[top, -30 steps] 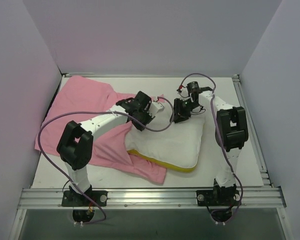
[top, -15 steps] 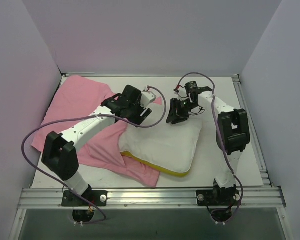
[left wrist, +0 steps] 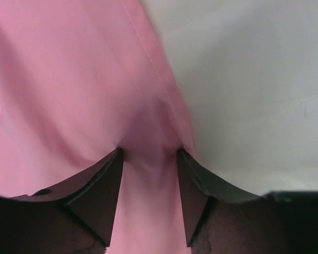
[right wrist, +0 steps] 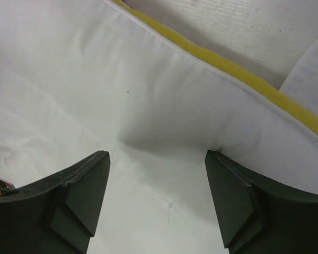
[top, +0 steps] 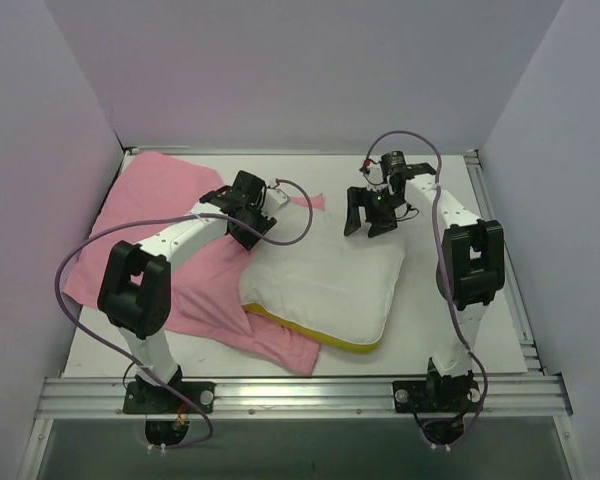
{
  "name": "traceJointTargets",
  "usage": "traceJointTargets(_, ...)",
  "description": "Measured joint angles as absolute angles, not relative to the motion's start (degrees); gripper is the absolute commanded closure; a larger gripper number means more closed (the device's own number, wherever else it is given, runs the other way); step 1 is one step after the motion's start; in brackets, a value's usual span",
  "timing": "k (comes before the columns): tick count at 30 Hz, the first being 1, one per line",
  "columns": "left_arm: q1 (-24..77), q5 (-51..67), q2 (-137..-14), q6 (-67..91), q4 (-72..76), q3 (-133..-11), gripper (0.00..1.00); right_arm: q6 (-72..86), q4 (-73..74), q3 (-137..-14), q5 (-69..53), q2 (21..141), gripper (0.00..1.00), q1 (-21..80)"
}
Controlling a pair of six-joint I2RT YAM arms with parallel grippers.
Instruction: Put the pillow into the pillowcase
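Observation:
The white pillow (top: 325,285), yellow trim (top: 320,337) along its near edge, lies mid-table with its left part on the pink pillowcase (top: 155,200). My left gripper (top: 252,225) presses on the pillowcase edge by the pillow's far left corner. In the left wrist view its jaws (left wrist: 148,153) stand partly apart, and a ridge of pink pillowcase (left wrist: 69,79) is bunched between the fingertips. My right gripper (top: 365,225) hovers at the pillow's far edge. Its jaws (right wrist: 156,153) are wide open over the dented pillow (right wrist: 69,79), holding nothing.
White walls close in the table (top: 445,330) on three sides. An aluminium rail (top: 300,392) runs along the near edge at the arm bases. A purple cable (top: 75,270) loops off the left arm and another (top: 410,140) arcs over the right wrist.
The left gripper has opened from shut, the right from partly open. The left arm swung back and left onto the pillowcase edge. The right gripper lifted slightly toward the back. The pillow slid a little left.

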State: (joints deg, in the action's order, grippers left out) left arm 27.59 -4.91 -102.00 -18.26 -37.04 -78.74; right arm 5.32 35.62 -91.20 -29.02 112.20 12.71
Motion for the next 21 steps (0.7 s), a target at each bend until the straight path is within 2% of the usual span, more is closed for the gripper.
traceJointTargets(1, 27.7, -4.2, -102.5, -18.5, -37.1, -79.1, 0.40, 5.0, 35.7, -91.4, -28.6, 113.2, 0.26, 12.6)
traceJointTargets(5, 27.6, -1.4, -103.2, -18.4, -37.3, -81.6, 0.30, 4.6, 36.3, -91.5, -27.7, 117.1, 0.26, 12.6)
traceJointTargets(11, 27.7, 2.0, -102.8, -16.9, -36.7, -83.2, 0.27, 4.4, 36.4, -91.5, -28.1, 117.5, 0.32, 12.2)
traceJointTargets(14, 27.9, 2.7, -102.6, -16.6, -36.6, -83.3, 0.27, 4.1, 36.4, -91.5, -28.5, 117.5, 0.39, 11.9)
traceJointTargets(16, 28.0, 2.7, -102.6, -16.4, -36.7, -83.4, 0.29, 3.9, 36.5, -91.5, -28.7, 117.5, 0.44, 11.6)
traceJointTargets(19, 28.1, 2.6, -103.6, -15.8, -36.6, -83.9, 0.39, 3.5, 36.5, -91.5, -28.9, 117.5, 0.54, 11.4)
traceJointTargets(20, 28.1, 2.6, -104.4, -15.8, -36.6, -84.3, 0.44, 3.3, 36.6, -91.5, -29.0, 117.5, 0.63, 11.3)
traceJointTargets(21, 28.0, 2.4, -105.2, -15.6, -36.5, -84.7, 0.54, 2.9, 36.6, -91.5, -29.1, 117.5, 0.70, 11.2)
